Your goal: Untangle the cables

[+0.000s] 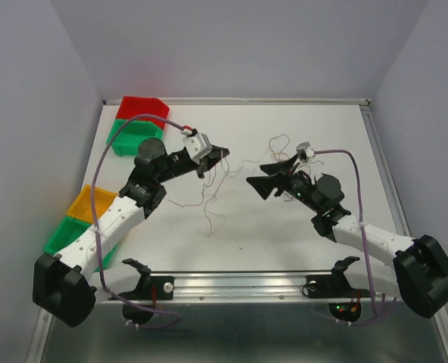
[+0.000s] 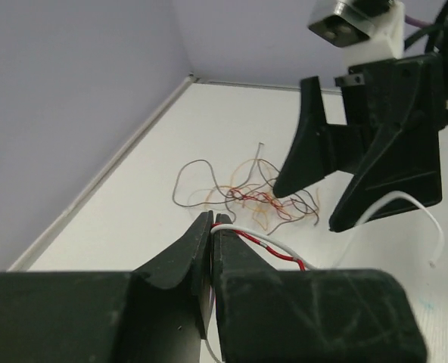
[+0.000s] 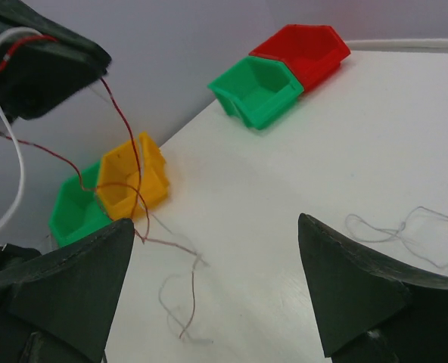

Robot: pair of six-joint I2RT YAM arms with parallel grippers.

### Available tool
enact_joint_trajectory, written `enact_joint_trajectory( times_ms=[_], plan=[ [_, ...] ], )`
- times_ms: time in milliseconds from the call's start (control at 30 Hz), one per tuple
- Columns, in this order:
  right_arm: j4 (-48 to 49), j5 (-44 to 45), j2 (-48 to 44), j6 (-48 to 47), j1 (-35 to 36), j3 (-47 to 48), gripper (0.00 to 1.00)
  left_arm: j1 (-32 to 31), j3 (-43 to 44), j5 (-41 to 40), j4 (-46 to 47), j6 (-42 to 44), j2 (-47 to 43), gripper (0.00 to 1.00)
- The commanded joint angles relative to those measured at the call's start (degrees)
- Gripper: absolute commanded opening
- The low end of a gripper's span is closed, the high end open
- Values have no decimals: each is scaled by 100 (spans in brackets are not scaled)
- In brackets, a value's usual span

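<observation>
The cables are thin curly wires. In the left wrist view a red, orange and grey tangle [image 2: 262, 198] lies on the white table. My left gripper [image 2: 213, 219] is raised over the table and shut on a red and a white strand [image 2: 273, 246], which run off to the right. From above, my left gripper [image 1: 222, 155] has strands [image 1: 209, 204] hanging below it. My right gripper [image 1: 256, 175] faces it, open and empty. In the right wrist view the right gripper [image 3: 216, 223] is wide open. A red strand [image 3: 126, 136] drops from the left gripper [image 3: 42, 53] to the table.
A red bin [image 1: 142, 108] and a green bin [image 1: 133, 136] stand at the back left. A yellow bin [image 1: 88, 203] and another green bin [image 1: 65, 234] sit at the left edge. Pale loose loops [image 3: 406, 231] lie behind my right gripper. Walls close the table.
</observation>
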Motion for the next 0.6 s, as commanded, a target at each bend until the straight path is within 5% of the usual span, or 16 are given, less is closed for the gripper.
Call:
enact_joint_trajectory(
  times_ms=[0,567],
  plan=[
    [627,-451,-91,-238,140,-54,94,-481,143,-71,-480,884,277,14],
    [707,-565,-57,-195,202,-19,89,-674,759,-441,-1165,1139,1394,19]
  ],
)
